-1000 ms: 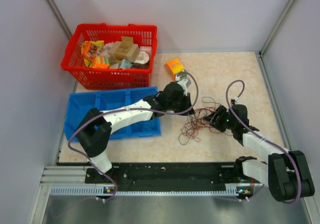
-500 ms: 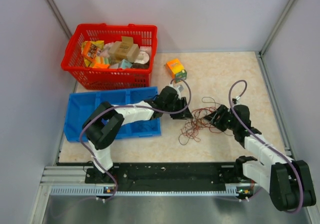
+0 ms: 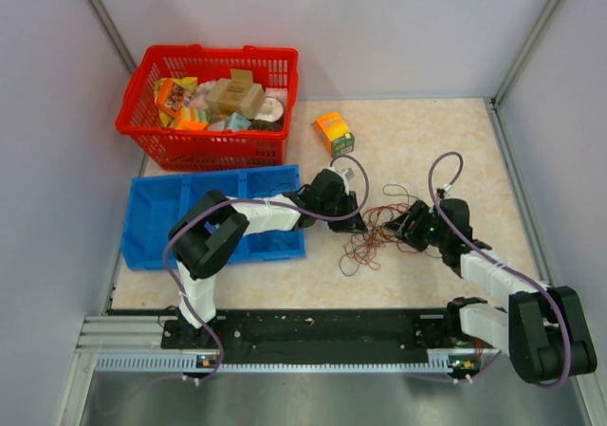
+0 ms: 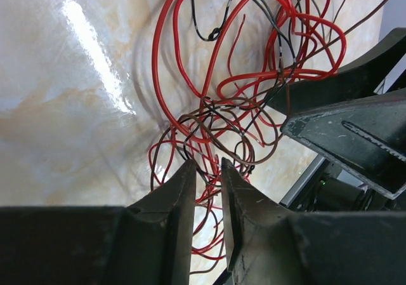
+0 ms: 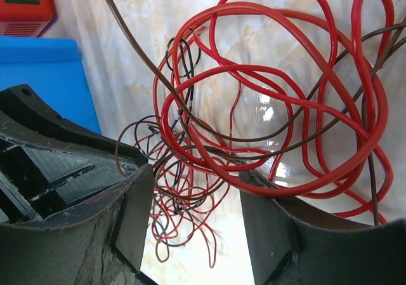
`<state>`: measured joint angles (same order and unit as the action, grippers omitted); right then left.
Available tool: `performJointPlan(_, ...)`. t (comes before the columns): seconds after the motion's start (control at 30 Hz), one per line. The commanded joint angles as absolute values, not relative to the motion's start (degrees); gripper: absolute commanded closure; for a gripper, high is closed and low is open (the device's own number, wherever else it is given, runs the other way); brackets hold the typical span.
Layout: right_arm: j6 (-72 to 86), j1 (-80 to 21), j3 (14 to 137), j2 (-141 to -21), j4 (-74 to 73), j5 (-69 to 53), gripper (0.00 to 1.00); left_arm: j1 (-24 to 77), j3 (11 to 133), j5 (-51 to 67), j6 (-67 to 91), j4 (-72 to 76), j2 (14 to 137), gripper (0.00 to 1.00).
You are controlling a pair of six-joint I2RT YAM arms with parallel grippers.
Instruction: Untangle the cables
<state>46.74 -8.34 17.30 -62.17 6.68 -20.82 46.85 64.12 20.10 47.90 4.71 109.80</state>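
Observation:
The cables (image 3: 368,240) are a tangle of thin red and dark brown wires lying on the marble tabletop between my two grippers. My left gripper (image 3: 353,221) sits at the tangle's left edge. In the left wrist view its jaws (image 4: 207,169) stand narrowly apart over the cables (image 4: 219,123), and strands show through the gap. My right gripper (image 3: 406,227) is at the tangle's right edge. Seen from its own wrist, the right gripper (image 5: 196,183) is wide open, with red loops of the cables (image 5: 196,152) draped across its fingers. The grippers face each other closely.
A blue compartment bin (image 3: 156,219) lies left of the tangle under the left arm. A red basket (image 3: 204,147) full of small boxes stands behind the bin. An orange box (image 3: 333,130) rests on the table behind the cables. Grey walls close both sides.
The left arm has folded, its elbow swinging right, and its gripper has come down and right onto the tangle's edge. The right arm has hardly moved.

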Motion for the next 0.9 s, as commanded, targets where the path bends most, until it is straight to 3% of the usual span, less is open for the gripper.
performJointPlan(0.0,47.02,-7.91,17.58,-62.84,10.37,-21.62,0.44,47.02,66.36,19.60,46.93,5.01,107.40,0.68)
performJointPlan(0.07,47.02,-7.91,17.49,-62.40,10.11,-21.71,0.44,47.11,65.05,18.81,46.93,5.01,106.62,0.59)
performJointPlan(0.27,46.93,-7.91,17.14,-60.12,8.88,-21.18,0.44,48.07,62.93,11.00,42.02,1.59,103.45,0.53)
performJointPlan(0.47,46.84,-7.91,16.61,-59.76,8.61,-20.83,0.44,48.25,62.83,11.33,42.71,2.81,104.58,0.49)
performJointPlan(0.73,47.02,-7.91,16.26,-60.64,9.49,-21.18,0.44,49.48,68.19,11.26,40.97,0.98,108.19,0.75)
performJointPlan(0.87,47.11,-7.91,15.47,-62.48,12.30,-22.06,0.43,52.46,73.47,3.36,36.04,-9.38,107.32,1.00)
